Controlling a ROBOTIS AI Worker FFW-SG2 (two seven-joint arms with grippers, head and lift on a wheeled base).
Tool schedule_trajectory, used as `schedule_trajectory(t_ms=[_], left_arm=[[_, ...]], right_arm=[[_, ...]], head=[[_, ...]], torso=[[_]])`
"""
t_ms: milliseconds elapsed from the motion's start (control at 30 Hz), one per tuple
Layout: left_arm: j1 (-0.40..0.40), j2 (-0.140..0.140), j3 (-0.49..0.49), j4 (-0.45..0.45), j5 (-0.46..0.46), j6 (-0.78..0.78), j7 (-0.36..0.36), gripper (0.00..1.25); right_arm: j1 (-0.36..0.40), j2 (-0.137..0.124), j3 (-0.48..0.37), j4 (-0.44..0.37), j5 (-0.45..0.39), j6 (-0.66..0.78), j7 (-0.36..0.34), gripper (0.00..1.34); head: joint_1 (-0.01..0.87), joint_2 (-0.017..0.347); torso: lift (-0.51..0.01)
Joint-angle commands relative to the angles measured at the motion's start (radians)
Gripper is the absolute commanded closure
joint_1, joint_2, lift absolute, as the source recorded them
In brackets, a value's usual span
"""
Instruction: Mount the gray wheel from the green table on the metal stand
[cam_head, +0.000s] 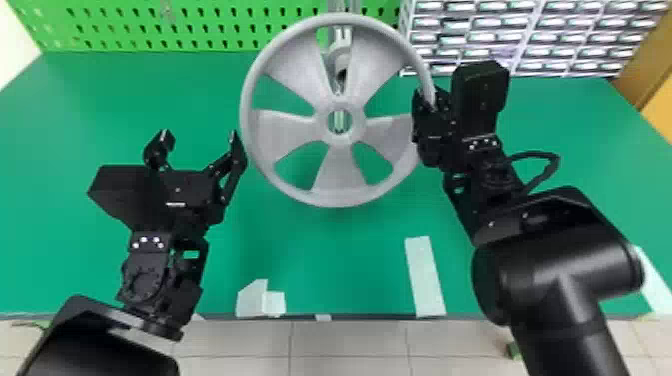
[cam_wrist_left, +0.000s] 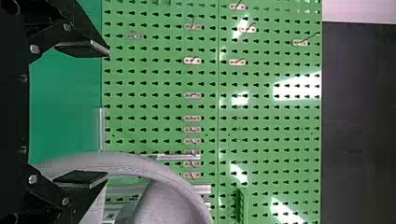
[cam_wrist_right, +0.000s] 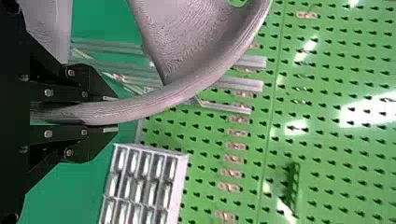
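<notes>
Gray wheel | my right hand is grasping its rim, toward the worktop's far edge | metal stand is showing behind | my left hand is gaping

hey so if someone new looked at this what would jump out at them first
Probably the big gray wheel, in front of the metal stand, held at its right side by the right gripper. Next, the left gripper, open beside the wheel's left edge, and the bright green pegboard behind the green table.
</notes>
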Motion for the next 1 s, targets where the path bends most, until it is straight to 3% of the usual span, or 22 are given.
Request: schedule_trajectory(t_ms=[0, 633, 967], left_arm=[[-0.003, 0.000, -0.001, 0.017, 0.006, -0.010, -0.007, 0.33], [-0.027, 0.000, -0.001, 0.094, 0.019, -0.054, -0.084, 0.33], [-0.072, 0.000, -0.020, 0.169, 0.086, -0.086, -0.139, 0.33]], right_arm=[[0.017, -0.005, 0.010, 0.025, -0.008, -0.091, -0.038, 1.19], [0.054, -0.009, 0.045, 0.112, -0.027, -0.347, -0.202, 1.19], [0.052, -0.011, 0.080, 0.148, -0.033, -0.428, -0.287, 1.19]], head=[[0.867, 0.052], [0.867, 0.052], [0.867, 0.052]], torso=[[-0.100], [-0.100], [-0.100]])
